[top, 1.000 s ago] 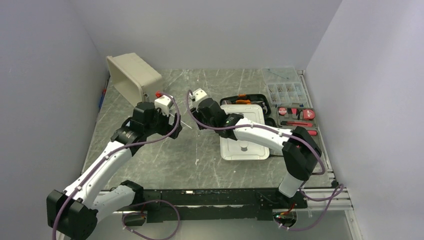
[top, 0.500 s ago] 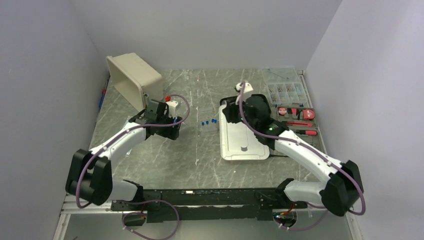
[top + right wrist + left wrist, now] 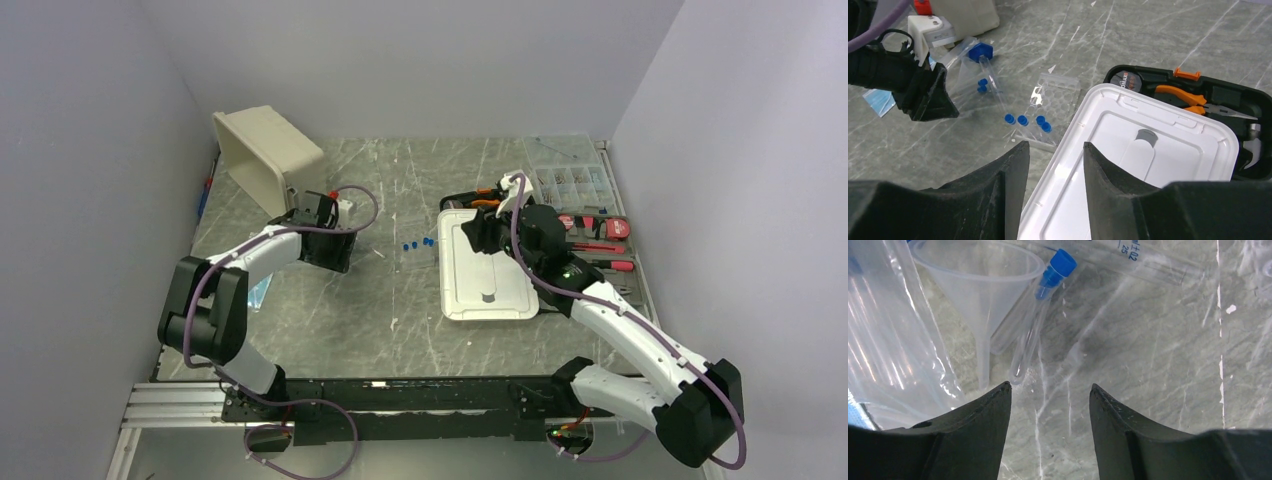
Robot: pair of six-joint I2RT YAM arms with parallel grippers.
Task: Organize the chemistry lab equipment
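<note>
Several tiny blue caps (image 3: 415, 243) lie mid-table; in the right wrist view they (image 3: 1022, 120) sit on a flat clear perforated rack (image 3: 1050, 102). A clear funnel (image 3: 980, 285) and a blue-capped test tube (image 3: 1040, 315) lie just beyond my left gripper (image 3: 1050, 387), which is open and empty, low over the table. A clear graduated tube (image 3: 1148, 262) lies farther off. My left gripper (image 3: 335, 258) is left of the caps. My right gripper (image 3: 1055, 145) is open and empty above the white lid's (image 3: 1148, 165) left edge, right of the caps (image 3: 470, 232).
A beige bin (image 3: 265, 155) lies tipped at the back left. A white lid (image 3: 490, 285) lies right of centre, a black tool case (image 3: 510, 200) behind it, a clear parts box (image 3: 572, 180) at the back right. A light-blue piece (image 3: 258, 290) lies left.
My right arm has swung from mid-table to the right, over the white lid, uncovering the blue caps. My left arm has lowered its gripper near the bin.
</note>
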